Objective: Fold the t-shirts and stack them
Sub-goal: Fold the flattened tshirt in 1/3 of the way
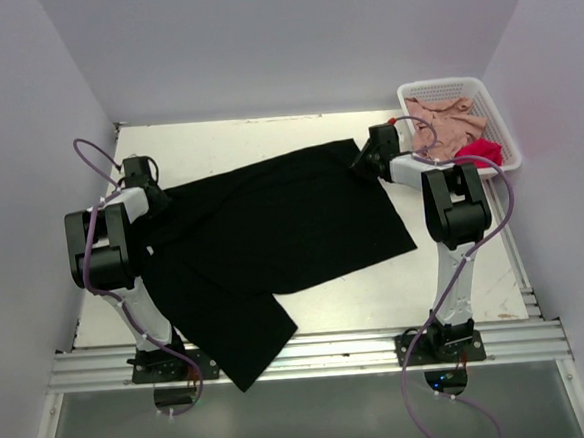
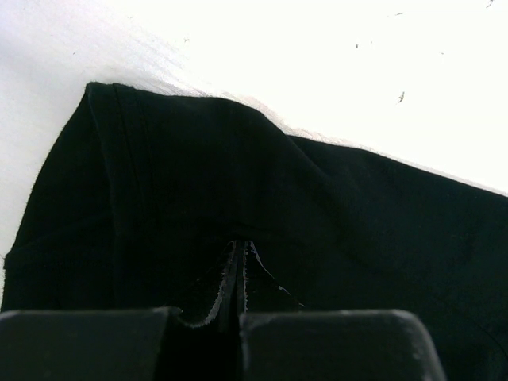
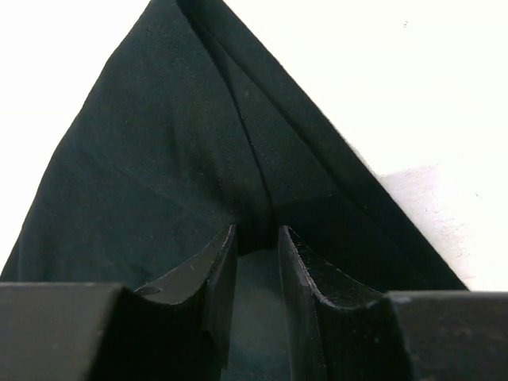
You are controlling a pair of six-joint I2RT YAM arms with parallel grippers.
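black shirt (image 1: 273,230) lies spread over the table (image 1: 226,138), one end hanging off the near edge. left gripper (image 2: 238,266) is clamped tight on its left edge; right gripper (image 3: 255,238) is closing on a fold at the far right corner (jaws slightly apart, cloth between).

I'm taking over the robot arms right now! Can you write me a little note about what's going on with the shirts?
Left gripper: shut on the black t-shirt, at its far left edge.
Right gripper: jaws a little apart with a fold of the shirt's far right corner between them; firm hold unclear.
Black t-shirt: spread on the table.
Pink t-shirt and red t-shirt: crumpled in the white basket, far right.
Done: nothing folded or stacked.
Left: fold all three, then stack.
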